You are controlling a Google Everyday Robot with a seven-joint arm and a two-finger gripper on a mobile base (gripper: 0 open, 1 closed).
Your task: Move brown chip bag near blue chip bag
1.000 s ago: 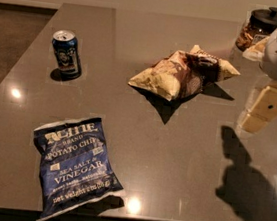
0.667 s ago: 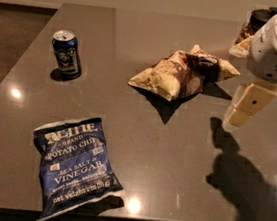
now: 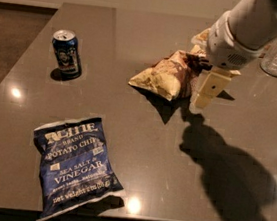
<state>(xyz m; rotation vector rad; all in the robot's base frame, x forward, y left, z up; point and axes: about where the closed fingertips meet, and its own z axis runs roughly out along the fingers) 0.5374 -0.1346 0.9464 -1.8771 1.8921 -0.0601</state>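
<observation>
My claw (image 3: 207, 91) hangs beside the brown bag (image 3: 165, 75), upper centre; it is fully open. A shallow pinch could slip, dropping it short of the blue bag (image 3: 73, 167), lower left.

One raised camera looks down over the table (image 3: 137, 37), claw (image 3: 204, 96) at upper right.
</observation>
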